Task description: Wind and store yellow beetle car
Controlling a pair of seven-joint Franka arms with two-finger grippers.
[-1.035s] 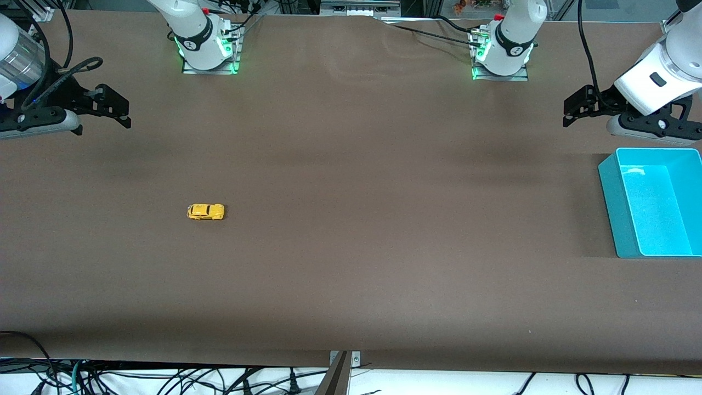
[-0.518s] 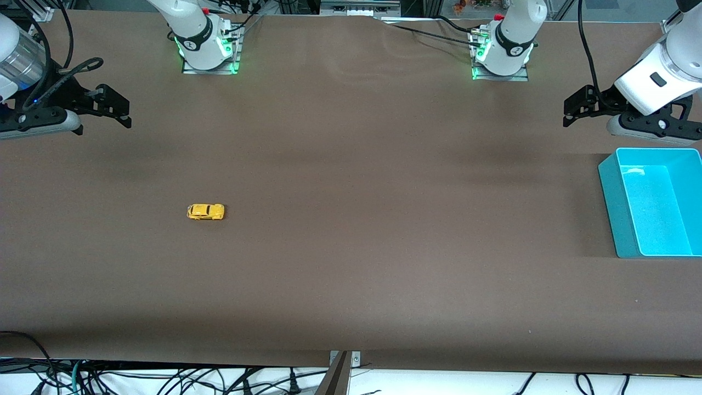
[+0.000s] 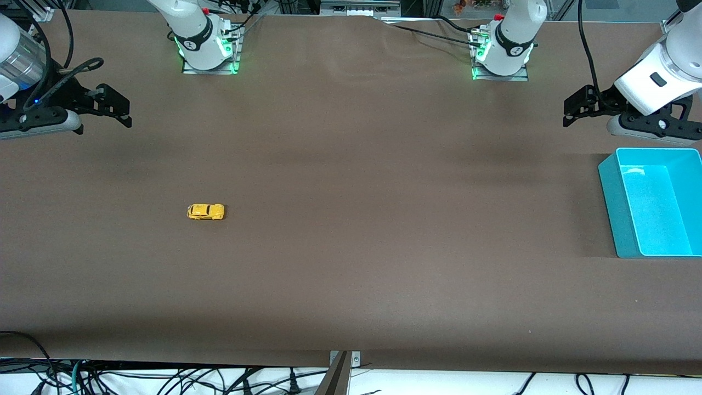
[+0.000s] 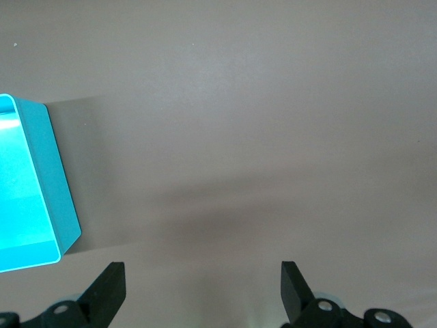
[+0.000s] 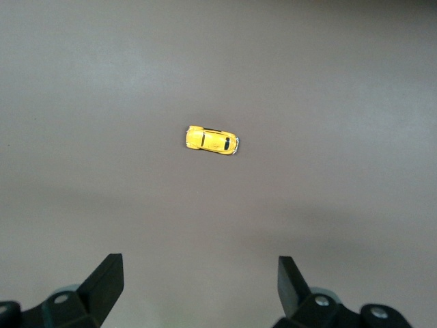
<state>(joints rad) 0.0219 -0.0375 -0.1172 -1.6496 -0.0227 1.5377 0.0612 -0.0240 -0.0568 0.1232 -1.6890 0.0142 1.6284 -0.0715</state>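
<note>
front view: high camera facing the robots, looking steeply down on the brown table [image 3: 351,263], bases along the top. left wrist view: looks down past the left gripper [image 4: 203,290], sharing the teal bin [image 3: 617,208] with the front view. right wrist view: looks down past the right gripper [image 5: 200,285], sharing the yellow beetle car [image 5: 212,140].

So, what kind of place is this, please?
Most likely a robotics lab test bench. Two arm bases are bolted along one edge of a brown-covered table, loose cables hang off its edge, and the only props are a yellow beetle car and a turquoise bin.
</note>
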